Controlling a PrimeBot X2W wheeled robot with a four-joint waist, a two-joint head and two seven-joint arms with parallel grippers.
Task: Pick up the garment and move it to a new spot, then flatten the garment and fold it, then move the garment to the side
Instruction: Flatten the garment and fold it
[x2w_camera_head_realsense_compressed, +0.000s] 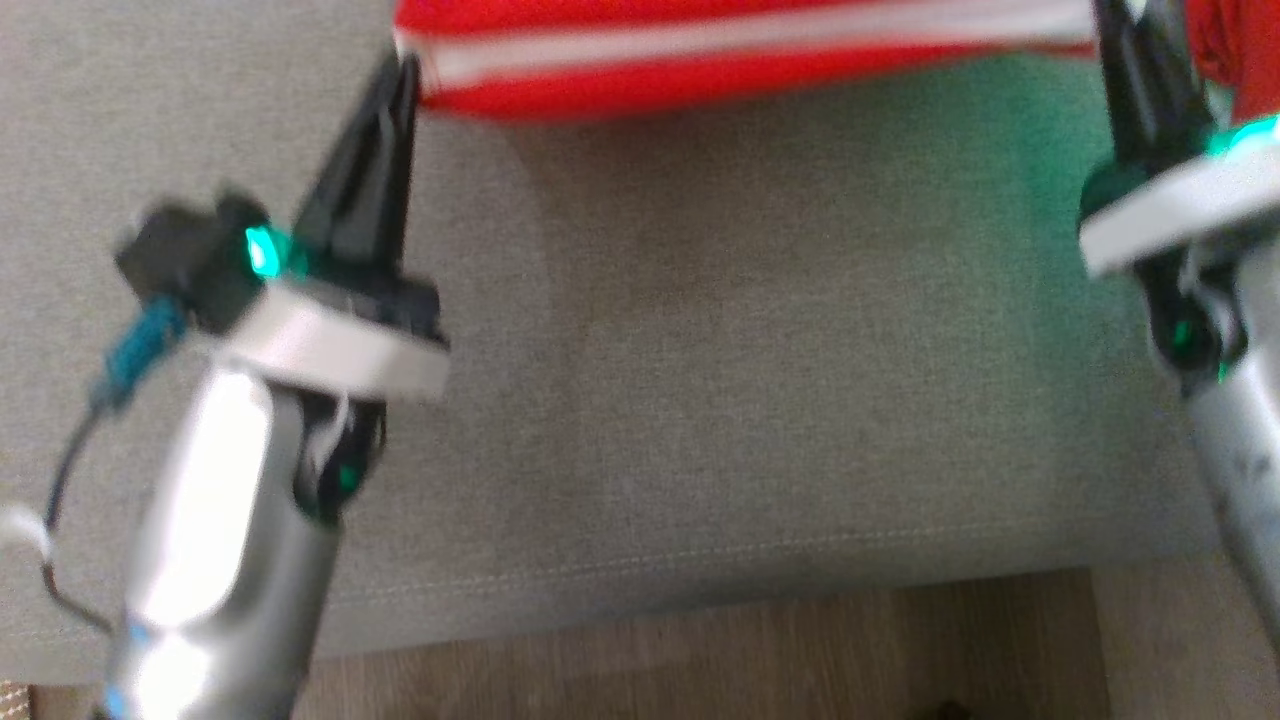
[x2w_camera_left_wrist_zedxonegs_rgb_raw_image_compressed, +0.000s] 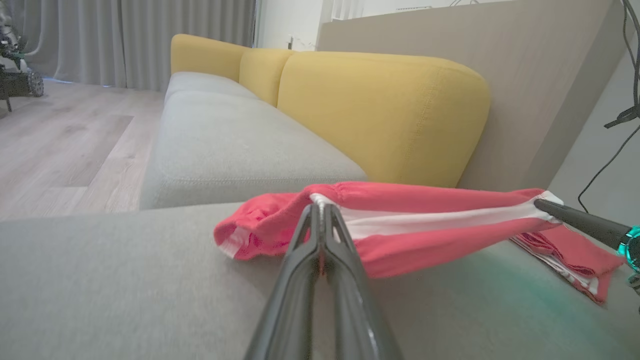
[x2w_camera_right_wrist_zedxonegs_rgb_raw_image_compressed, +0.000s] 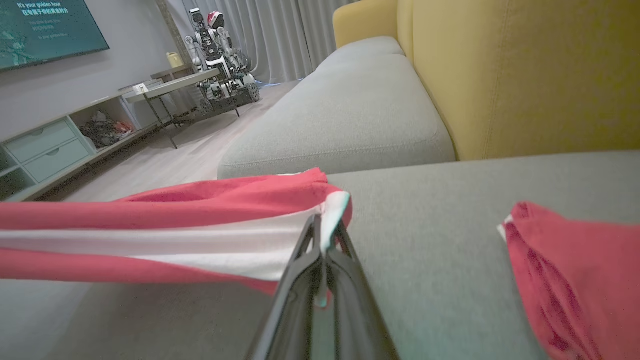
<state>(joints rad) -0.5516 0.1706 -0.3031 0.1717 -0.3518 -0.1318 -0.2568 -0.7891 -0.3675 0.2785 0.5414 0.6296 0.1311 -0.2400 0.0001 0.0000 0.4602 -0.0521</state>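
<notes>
Red, white-striped garment (x2w_camera_head_realsense_compressed: 700, 85) is stretched left-to-right along the head view's top over grey cushion (x2w_camera_head_realsense_compressed: 750, 350), ends pinched by left gripper (x2w_camera_head_realsense_compressed: 405, 70) and right gripper (x2w_camera_head_realsense_compressed: 1130, 30); yellow backrest (x2w_camera_left_wrist_zedxonegs_rgb_raw_image_compressed: 380, 110) is shown upper-centre by wrist views.

Red garment (x2w_camera_left_wrist_zedxonegs_rgb_raw_image_compressed: 425, 220) with a broad white stripe along its length is seen pulled out into a long, narrow band. One end is pinched in the closed left hand (x2w_camera_left_wrist_zedxonegs_rgb_raw_image_compressed: 320, 205), the other in the closed right hand (x2w_camera_right_wrist_zedxonegs_rgb_raw_image_compressed: 320, 222); the stripe is stretched fairly taut between them. The band is held raised over the grey sofa seat (x2w_camera_head_realsense_compressed: 750, 350), with a shadow cast beneath it. Beyond the left hand a short gathered end is seen drooping, its white hem exposed. Beyond the right hand a separate red garment is folded and laid on the seat.
</notes>
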